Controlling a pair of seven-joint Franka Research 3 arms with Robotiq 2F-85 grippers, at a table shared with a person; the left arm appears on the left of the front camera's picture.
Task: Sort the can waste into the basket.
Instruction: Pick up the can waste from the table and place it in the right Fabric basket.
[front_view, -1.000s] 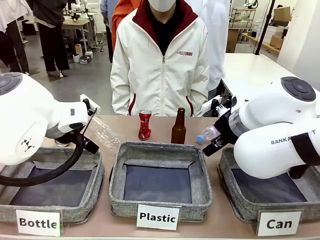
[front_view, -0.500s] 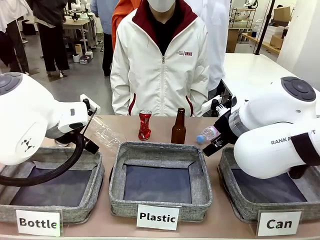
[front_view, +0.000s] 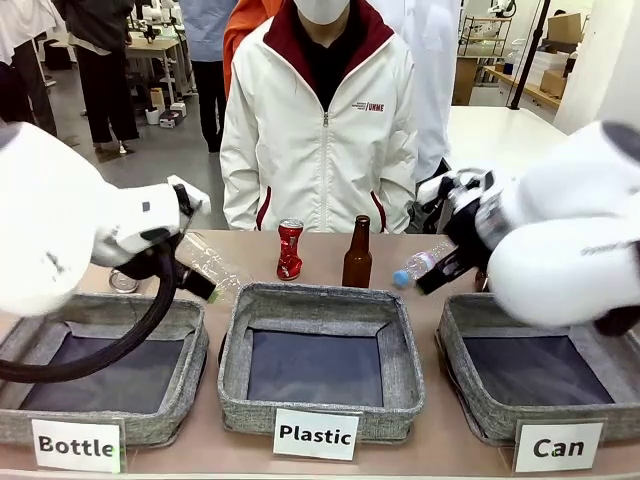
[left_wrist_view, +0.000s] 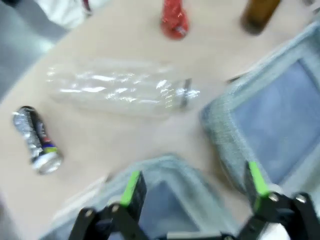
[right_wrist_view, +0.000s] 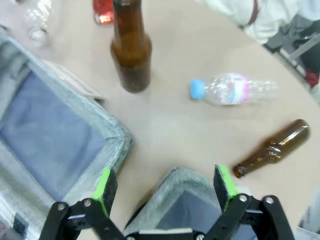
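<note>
A crushed red can (front_view: 290, 250) stands upright at the table's far middle, in front of the person; it also appears as the red can (left_wrist_view: 174, 20) at the top of the left wrist view and as the red can (right_wrist_view: 102, 10) in the right wrist view. A dark can (left_wrist_view: 37, 142) with a silver end lies on its side on the table. The grey "Can" basket (front_view: 455, 350) sits at the front right, its rim (right_wrist_view: 175, 180) just below my right gripper (right_wrist_view: 165, 184). That gripper is open and holds nothing. My left gripper (left_wrist_view: 194, 185) hovers open over basket edges, well short of both cans.
A large clear plastic bottle (left_wrist_view: 125, 87) lies between the left gripper and the red can. A brown bottle (front_view: 357, 255) stands beside the red can. A small blue-capped plastic bottle (right_wrist_view: 232, 90) and a lying brown bottle (right_wrist_view: 272, 147) lie near the Can basket. The "Plastic" basket (front_view: 235, 360) and the "Bottle" basket (front_view: 190, 370) line the front.
Both arms have shifted upward and look blurred with motion. The cans, bottles and baskets have stayed in place, and both grippers remain open.
</note>
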